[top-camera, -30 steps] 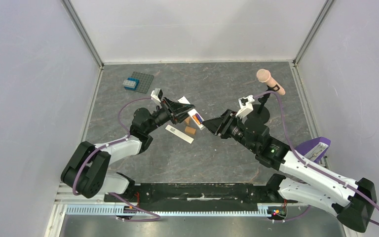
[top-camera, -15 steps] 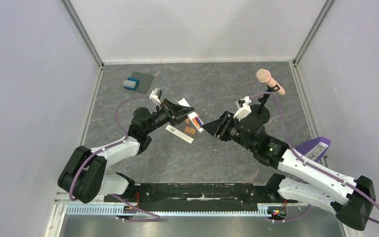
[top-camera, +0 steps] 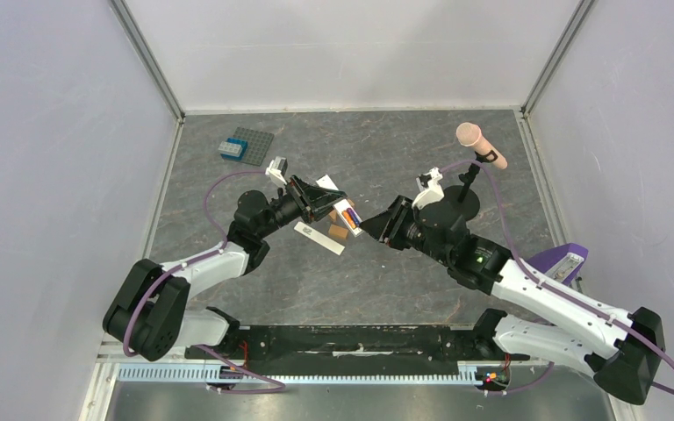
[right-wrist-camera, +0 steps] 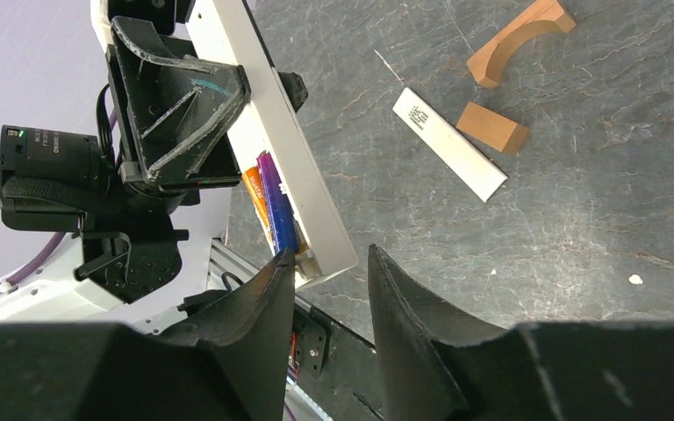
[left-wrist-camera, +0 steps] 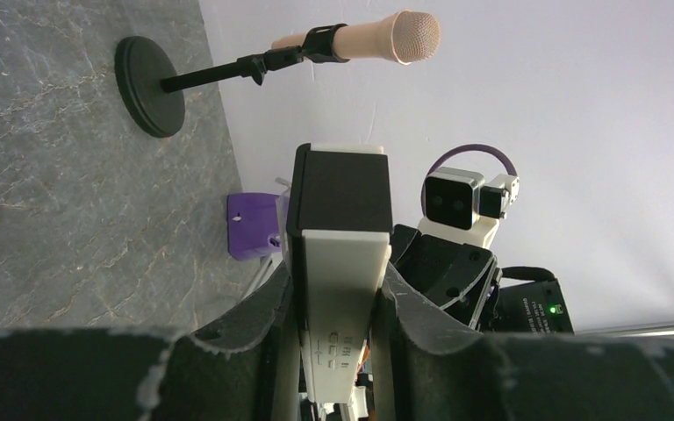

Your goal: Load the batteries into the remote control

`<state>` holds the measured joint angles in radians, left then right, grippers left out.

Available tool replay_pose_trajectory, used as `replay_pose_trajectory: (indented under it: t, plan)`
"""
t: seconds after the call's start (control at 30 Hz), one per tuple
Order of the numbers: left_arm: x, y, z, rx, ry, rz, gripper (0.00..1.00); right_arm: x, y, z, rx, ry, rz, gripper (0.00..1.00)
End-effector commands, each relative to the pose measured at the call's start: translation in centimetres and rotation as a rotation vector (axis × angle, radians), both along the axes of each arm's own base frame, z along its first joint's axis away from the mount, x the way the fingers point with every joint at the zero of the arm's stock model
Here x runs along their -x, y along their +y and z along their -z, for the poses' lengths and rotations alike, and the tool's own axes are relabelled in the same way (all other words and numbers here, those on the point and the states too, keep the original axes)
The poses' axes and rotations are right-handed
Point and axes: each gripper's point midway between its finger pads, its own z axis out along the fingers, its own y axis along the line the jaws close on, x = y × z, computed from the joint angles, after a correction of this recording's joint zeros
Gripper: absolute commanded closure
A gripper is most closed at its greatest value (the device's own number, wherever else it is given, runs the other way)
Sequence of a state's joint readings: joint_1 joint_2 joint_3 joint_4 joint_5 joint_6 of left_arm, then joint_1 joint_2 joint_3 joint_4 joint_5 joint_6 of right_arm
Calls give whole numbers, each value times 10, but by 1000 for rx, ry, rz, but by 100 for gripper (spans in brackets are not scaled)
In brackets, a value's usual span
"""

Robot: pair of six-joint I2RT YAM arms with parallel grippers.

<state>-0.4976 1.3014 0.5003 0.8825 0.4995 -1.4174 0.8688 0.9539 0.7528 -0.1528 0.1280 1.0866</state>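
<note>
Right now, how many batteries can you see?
2. The orange-red battery and the dark blue battery lie side by side in the recess of the remote control, which the left pincer holds. I see no others, though an arm could hide one.

No wording could be read. Small dark print stood at one end of the white strip (right-wrist-camera: pixel 449 144) on the bench (right-wrist-camera: pixel 579 219). Faint embossed marks showed on the remote control (left-wrist-camera: pixel 340 298), and dark lettering ran along the orange-red battery (right-wrist-camera: pixel 254 197), all too small to make out.
</note>
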Motion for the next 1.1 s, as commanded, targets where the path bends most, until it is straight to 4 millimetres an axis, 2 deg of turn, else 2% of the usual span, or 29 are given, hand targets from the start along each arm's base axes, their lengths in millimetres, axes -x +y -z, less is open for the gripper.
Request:
replay_pose_trajectory:
  t: [0.0,0.47,0.73,0.83,1.07]
  plan:
    - [38,-13,-54,81,-196,165,98,-7,-5,15,53,51,51,63]
    - [52,-15,-58,31,-354,216,98,-8,2,28,78,156,63,80]
    - [52,-16,-47,-31,-378,223,98,-10,1,33,113,181,81,83]
    - [48,-16,-44,-37,-361,205,98,-10,-2,36,129,191,91,81]
    - [30,-14,-32,-94,-304,125,98,-7,-8,31,129,176,95,64]
